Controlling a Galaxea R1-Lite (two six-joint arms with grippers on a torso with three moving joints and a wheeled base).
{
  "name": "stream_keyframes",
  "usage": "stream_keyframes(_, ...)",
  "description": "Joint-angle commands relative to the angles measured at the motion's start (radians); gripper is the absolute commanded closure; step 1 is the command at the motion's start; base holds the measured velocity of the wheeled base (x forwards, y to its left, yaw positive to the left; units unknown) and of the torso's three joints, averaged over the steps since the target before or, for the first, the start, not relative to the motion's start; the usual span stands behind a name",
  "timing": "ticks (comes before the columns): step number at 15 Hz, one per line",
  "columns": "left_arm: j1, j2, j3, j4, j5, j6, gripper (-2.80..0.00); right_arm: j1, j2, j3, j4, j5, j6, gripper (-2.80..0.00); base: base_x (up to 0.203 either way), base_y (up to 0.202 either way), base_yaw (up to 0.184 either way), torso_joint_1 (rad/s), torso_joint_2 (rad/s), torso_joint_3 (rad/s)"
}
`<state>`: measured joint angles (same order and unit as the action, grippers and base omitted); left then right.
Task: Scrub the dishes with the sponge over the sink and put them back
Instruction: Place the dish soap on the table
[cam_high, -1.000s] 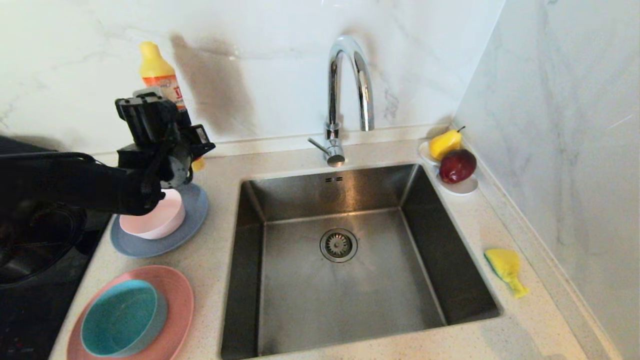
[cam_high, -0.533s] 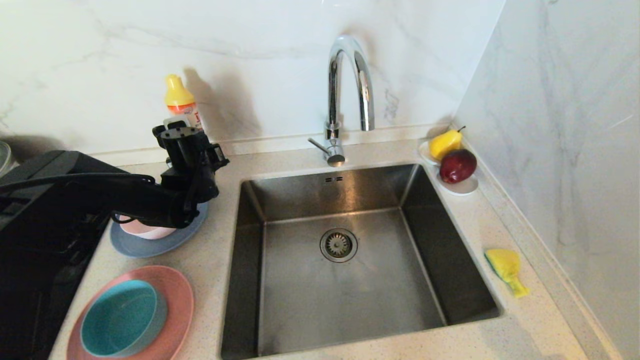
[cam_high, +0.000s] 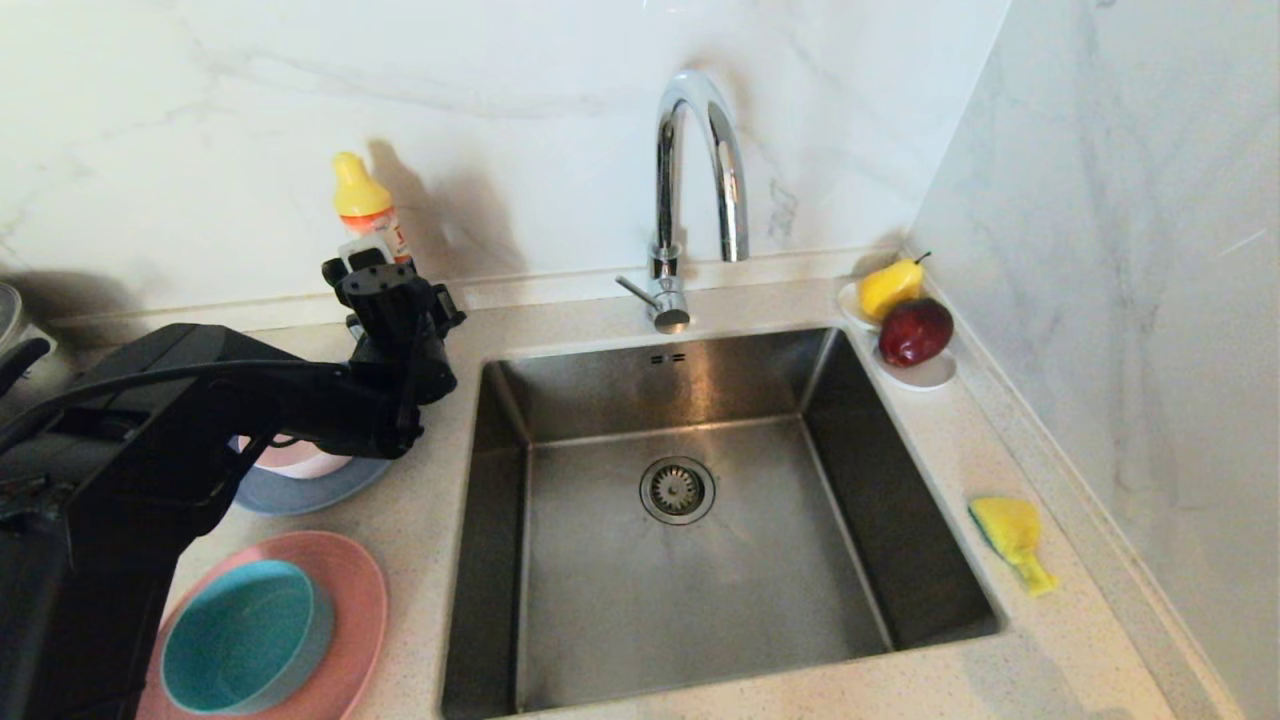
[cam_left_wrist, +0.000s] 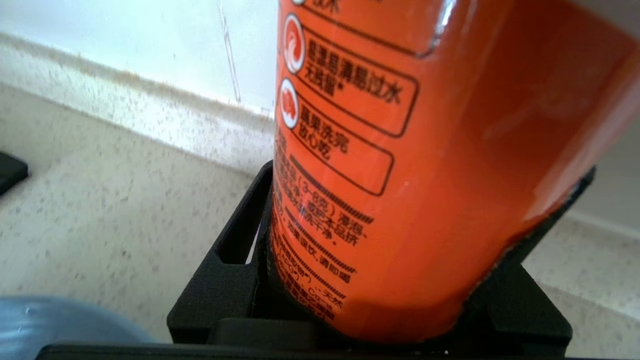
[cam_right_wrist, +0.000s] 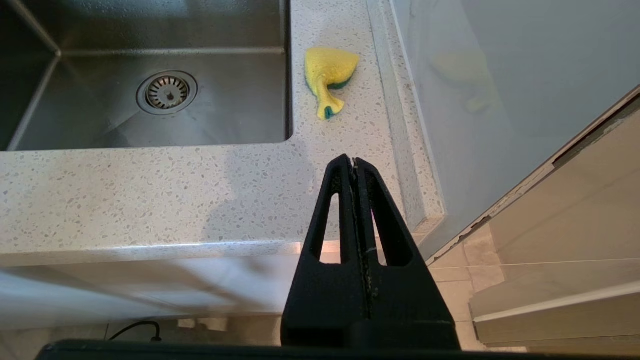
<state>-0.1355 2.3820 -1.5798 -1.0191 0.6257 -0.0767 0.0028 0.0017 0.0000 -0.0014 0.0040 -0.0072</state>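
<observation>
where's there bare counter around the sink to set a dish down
Bare counter: the front strip before the sink, and the back strip between faucet and fruit dish. The right side is narrow, holding the sponge. The left is crowded with stacked dishes and the left gripper on the bottle.

I saw the yellow-green sponge (cam_high: 1010, 538) lying crumpled right of the empty steel sink (cam_high: 690, 520); bowls sat stacked on plates (cam_high: 355, 590) at its left.

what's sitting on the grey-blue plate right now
A pale pink bowl sits on the grey-blue plate. The left arm covers most of both, so the bowl's inside is hidden.
</observation>
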Motion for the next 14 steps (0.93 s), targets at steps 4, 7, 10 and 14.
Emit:
stream_keyframes(4, 0.002, 0.047, -0.011, -0.175, 0.005, 0.072, 0.00, 0.000, 0.000, 0.000, 0.000, 0.001, 0.000, 0.00, 0.000, 0.000, 0.000, 0.000, 0.00, 0.000)
stream_keyframes(7, 0.004, 0.073, -0.012, -0.205, 0.006, 0.080, 0.00, 0.000, 0.000, 0.000, 0.000, 0.001, 0.000, 0.00, 0.000, 0.000, 0.000, 0.000, 0.00, 0.000)
stream_keyframes(10, 0.004, 0.091, -0.022, -0.208, 0.034, 0.072, 0.00, 0.000, 0.000, 0.000, 0.000, 0.001, 0.000, 0.00, 0.000, 0.000, 0.000, 0.000, 0.00, 0.000)
stream_keyframes(14, 0.005, 0.093, -0.022, -0.207, 0.040, 0.073, 0.00, 0.000, 0.000, 0.000, 0.000, 0.001, 0.000, 0.00, 0.000, 0.000, 0.000, 0.000, 0.00, 0.000)
